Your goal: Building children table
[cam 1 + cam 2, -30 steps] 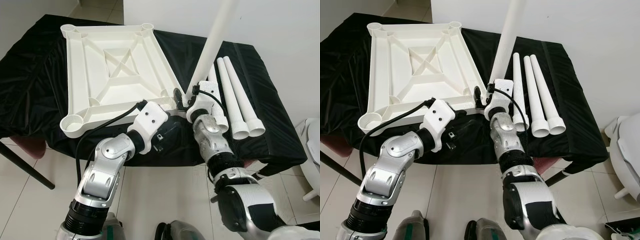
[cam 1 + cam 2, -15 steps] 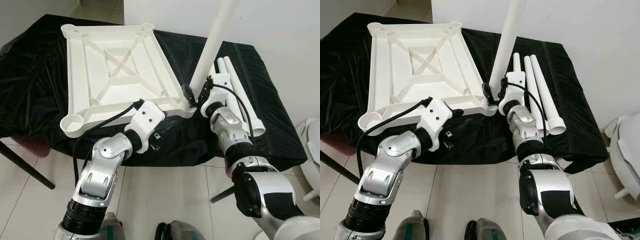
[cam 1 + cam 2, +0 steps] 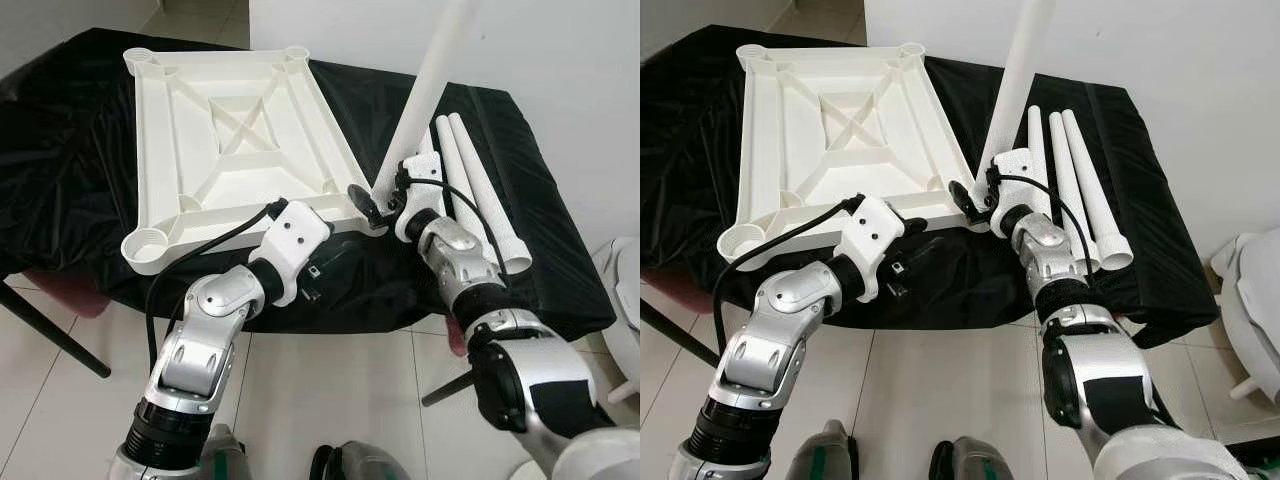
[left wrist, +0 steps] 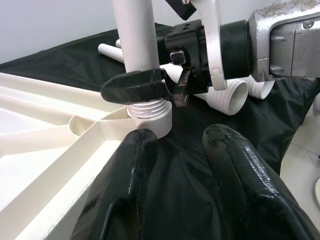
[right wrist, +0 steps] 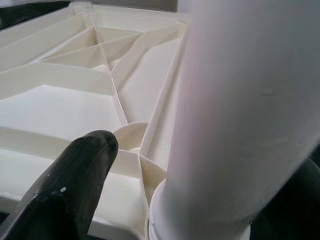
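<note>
Lying upside down on a black-draped table over pale floor tiles, the white tabletop has one leg standing in its near corner socket. From the left wrist, the right gripper is open around this leg, while the left gripper rests spread and empty. Spare legs lie beside.
</note>
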You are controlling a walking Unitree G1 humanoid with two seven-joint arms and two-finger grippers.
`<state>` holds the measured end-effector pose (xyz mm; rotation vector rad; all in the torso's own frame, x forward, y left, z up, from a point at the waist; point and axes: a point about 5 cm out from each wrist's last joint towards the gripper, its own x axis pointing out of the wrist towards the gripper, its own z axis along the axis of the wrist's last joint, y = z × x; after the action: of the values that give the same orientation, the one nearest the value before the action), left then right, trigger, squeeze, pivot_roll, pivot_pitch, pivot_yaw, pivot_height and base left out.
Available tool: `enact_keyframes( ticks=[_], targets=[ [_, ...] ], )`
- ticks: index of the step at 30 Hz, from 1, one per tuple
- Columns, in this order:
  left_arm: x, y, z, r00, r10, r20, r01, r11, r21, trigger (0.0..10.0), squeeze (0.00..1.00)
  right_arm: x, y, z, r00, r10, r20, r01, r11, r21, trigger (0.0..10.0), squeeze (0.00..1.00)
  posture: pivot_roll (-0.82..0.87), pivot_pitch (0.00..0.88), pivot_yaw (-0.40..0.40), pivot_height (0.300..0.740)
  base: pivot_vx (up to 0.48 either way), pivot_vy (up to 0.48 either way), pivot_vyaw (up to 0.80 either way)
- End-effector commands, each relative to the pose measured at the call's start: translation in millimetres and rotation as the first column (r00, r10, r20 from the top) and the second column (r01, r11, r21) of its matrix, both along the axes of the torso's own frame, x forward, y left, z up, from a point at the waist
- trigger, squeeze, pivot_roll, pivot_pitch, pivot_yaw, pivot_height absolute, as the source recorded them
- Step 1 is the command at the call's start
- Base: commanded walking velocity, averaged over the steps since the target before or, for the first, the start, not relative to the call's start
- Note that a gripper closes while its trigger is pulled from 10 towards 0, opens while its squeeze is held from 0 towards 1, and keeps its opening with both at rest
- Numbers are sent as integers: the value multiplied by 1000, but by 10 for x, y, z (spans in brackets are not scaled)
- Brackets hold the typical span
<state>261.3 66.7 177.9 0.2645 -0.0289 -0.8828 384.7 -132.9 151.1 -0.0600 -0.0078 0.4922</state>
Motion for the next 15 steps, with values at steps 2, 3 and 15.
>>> enact_keyframes(
  ticks=[2,3,15],
  targets=[
    [30,12,4,997,78,0,-78,997,-11,10000,0,25,-63,31,1000,17,4,-17,998,-57,10000,0,103,17,-94,740,0,0,0],
    [30,12,4,997,78,0,-78,997,-11,10000,0,25,-63,31,1000,17,4,-17,998,-57,10000,0,103,17,-94,740,0,0,0],
    [-25,-5,-31,998,58,-26,-58,998,-6,10000,0,44,-152,-13,998,28,-58,-35,991,-127,0,0,112,23,-101,740,0,0,0]
  ],
)
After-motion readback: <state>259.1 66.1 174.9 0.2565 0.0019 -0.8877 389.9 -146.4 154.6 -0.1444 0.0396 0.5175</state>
